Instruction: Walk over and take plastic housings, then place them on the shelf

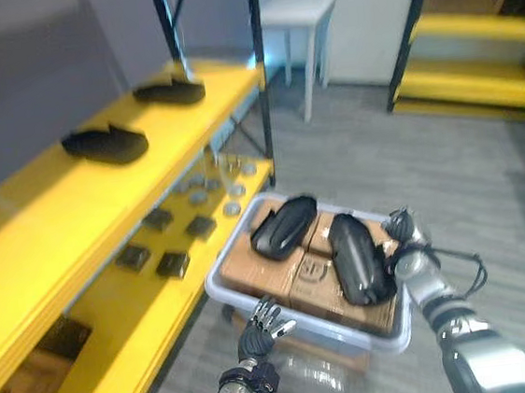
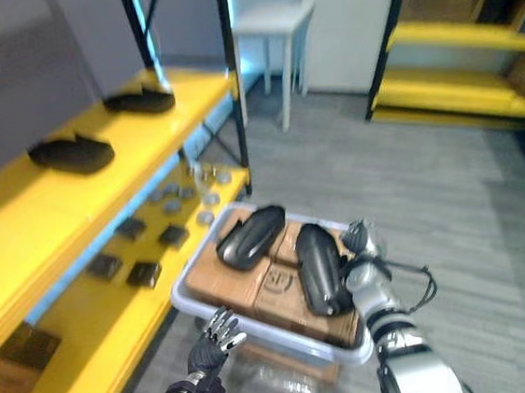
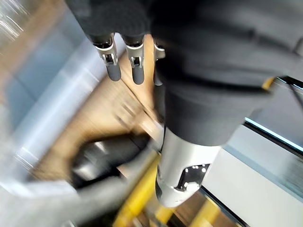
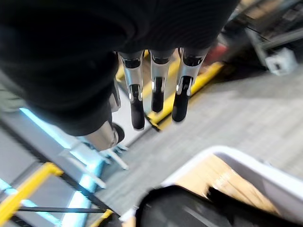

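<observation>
Right hand (image 1: 406, 238), fingers straight, is hovering at the pale plastic tray's (image 1: 352, 337) right rim, just beside the long black plastic housing (image 1: 358, 260) lying along that rim.

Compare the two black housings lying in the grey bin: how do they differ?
The left housing lies slanted across the cardboard boxes; the right housing runs nearly front to back. The right housing sits close beside the right robot hand; the left housing lies apart from it. Both are black, glossy and rest inside the bin.
</observation>
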Controlling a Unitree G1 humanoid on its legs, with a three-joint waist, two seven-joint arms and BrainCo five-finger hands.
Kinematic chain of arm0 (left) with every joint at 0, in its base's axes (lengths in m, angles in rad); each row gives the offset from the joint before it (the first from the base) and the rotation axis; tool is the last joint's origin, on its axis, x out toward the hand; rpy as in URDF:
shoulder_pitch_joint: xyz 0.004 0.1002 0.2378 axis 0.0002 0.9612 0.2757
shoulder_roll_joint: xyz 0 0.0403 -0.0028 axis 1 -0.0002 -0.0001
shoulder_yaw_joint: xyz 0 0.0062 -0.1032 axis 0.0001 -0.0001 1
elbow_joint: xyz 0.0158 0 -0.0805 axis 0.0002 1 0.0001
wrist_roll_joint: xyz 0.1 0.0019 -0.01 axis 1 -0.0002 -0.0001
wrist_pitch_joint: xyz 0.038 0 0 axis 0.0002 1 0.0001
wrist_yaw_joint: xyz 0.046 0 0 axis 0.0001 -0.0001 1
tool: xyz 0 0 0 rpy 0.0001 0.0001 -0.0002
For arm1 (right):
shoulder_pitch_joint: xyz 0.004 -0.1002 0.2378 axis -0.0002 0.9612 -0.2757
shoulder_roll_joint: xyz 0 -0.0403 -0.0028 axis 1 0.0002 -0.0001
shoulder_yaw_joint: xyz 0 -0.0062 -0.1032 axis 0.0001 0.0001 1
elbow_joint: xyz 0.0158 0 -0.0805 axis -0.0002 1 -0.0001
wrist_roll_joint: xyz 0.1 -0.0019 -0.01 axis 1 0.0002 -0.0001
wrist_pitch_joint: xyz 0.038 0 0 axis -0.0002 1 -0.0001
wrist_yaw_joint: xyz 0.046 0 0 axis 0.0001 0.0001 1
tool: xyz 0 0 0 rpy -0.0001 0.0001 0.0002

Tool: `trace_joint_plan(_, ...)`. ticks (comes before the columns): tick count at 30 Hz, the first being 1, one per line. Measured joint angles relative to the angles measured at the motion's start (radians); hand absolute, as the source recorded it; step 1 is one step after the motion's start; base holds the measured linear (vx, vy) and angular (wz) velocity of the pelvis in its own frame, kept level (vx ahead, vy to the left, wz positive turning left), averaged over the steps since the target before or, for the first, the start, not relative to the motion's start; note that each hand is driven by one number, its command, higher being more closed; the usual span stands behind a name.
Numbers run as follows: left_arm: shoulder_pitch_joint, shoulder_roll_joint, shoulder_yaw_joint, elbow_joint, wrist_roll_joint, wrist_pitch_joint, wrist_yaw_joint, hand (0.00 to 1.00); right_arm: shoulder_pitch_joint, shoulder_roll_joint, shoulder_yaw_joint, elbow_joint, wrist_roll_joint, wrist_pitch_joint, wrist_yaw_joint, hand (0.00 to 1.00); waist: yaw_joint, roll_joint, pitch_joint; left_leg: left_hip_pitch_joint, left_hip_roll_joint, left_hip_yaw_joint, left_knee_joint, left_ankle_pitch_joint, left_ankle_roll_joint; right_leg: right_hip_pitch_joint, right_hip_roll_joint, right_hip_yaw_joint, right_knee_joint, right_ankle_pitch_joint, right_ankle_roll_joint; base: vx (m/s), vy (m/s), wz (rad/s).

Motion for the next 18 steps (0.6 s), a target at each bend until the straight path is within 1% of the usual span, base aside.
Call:
trace_joint_plan(1,0.009,-0.005,0.007,0.000,0.027,0.001,0.009,0.00,-0.027,-0.029,-0.004,0.005,0.018,0.000,-0.005,0.00,0.003,0.014,0.033,-0.009,0.000,-0.017,-0.010,0.011,-0.003,-0.006,-0.001,-0.015,0.000,0.002,-0.001,-0.11,-0.066,0.50)
trace_joint_plan(3,0.038,-0.016,0.014,0.000,0.098,0.001,0.022,0.00,-0.074,-0.091,-0.023,0.013,0.031,0.000,-0.031,0.00,0.007,0.048,0.070,-0.048,-0.001,-0.053,-0.032,0.038,-0.008,-0.035,-0.004,-0.054,0.001,0.002,-0.001,-0.09,-0.072,0.51)
trace_joint_plan(5,0.063,-0.028,0.023,0.003,0.142,0.001,0.030,0.00,-0.132,-0.151,-0.028,0.037,0.034,-0.001,-0.064,0.00,0.017,0.067,0.100,-0.079,-0.001,-0.071,-0.057,0.063,-0.015,-0.071,-0.007,-0.070,0.009,0.008,-0.005,-0.02,-0.053,0.30)
trace_joint_plan(7,0.072,-0.034,0.029,0.005,0.159,0.001,0.031,0.00,-0.162,-0.201,-0.027,0.037,0.033,-0.001,-0.093,0.00,0.019,0.075,0.133,-0.095,-0.002,-0.080,-0.068,0.077,-0.016,-0.089,-0.012,-0.079,0.016,0.008,-0.005,0.00,-0.030,0.16)
trace_joint_plan(9,0.070,-0.041,0.042,0.026,0.164,-0.001,0.032,0.00,-0.191,-0.242,-0.015,0.039,0.032,-0.001,-0.119,0.00,0.019,0.078,0.152,-0.123,-0.009,-0.079,-0.068,0.081,-0.014,-0.117,-0.018,-0.077,0.016,0.010,-0.002,0.00,-0.015,0.03)
trace_joint_plan(10,0.070,-0.044,0.042,0.039,0.164,-0.004,0.045,0.00,-0.201,-0.272,0.003,0.055,0.032,-0.002,-0.135,0.00,0.019,0.081,0.155,-0.142,-0.013,-0.078,-0.067,0.082,-0.012,-0.138,-0.022,-0.076,0.016,0.012,0.001,0.02,-0.033,-0.02)
trace_joint_plan(13,0.066,-0.047,0.045,0.063,0.164,-0.014,0.057,0.00,-0.205,-0.292,0.012,0.119,0.035,-0.002,-0.152,0.00,0.021,0.084,0.158,-0.164,-0.016,-0.077,-0.067,0.083,-0.011,-0.160,-0.025,-0.075,0.015,0.012,0.002,0.01,-0.025,-0.01)
trace_joint_plan(18,0.004,-0.083,0.043,0.127,0.162,-0.031,0.086,0.00,-0.209,-0.297,0.007,0.262,0.134,-0.005,-0.166,0.00,0.031,0.105,0.169,-0.220,-0.017,-0.081,-0.064,0.084,-0.009,-0.214,-0.025,-0.077,0.015,0.014,0.004,0.00,-0.055,0.01)
